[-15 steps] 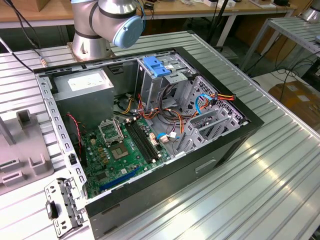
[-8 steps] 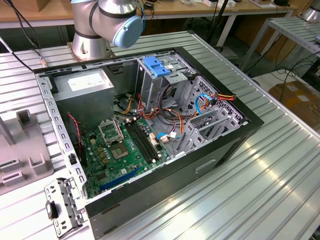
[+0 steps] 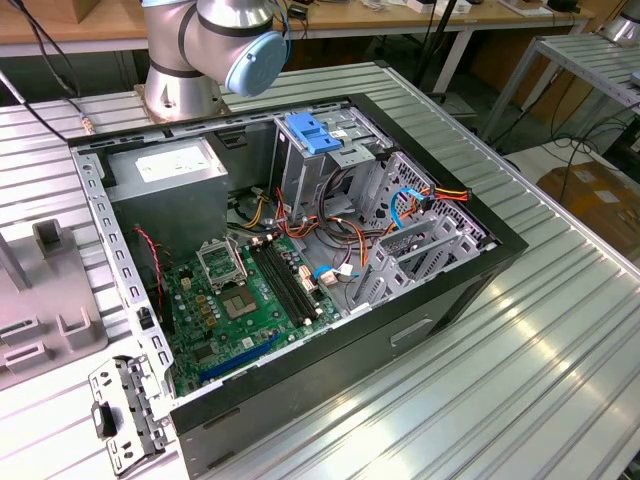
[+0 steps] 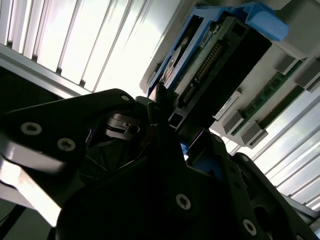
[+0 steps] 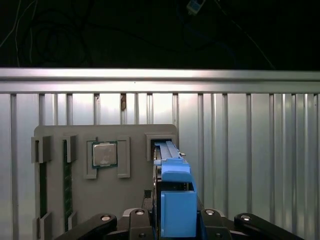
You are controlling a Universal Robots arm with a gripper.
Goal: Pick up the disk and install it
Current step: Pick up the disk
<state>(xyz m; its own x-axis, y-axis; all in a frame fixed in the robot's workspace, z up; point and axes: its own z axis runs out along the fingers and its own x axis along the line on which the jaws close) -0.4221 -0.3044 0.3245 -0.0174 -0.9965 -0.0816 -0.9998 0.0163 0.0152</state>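
Ribbed aluminium formed the table beneath everything. In the first wrist view the dark fingers sat tight against both flanks of the disk, clamped on the blue plastic carrier at its near end. The disk stood on edge in a grey tray, its far end seated in a raised socket close to the tray's far edge. In the second wrist view the disk showed its connector end and a strip of green circuit board, with blue carrier along its side, just above the black gripper body.

Just beside the disk, a square processor lay in its own recess of the tray. Beyond it, memory sticks stood in narrow slots toward the tray's opposite edge. The tray lay flat on the table.

In the exterior view the arm's base stood at the table's far edge, just behind an open computer case. Inside the case lay a green motherboard. A grey power-supply box filled the corner nearest the base. A blue bracket sat atop the drive cage.
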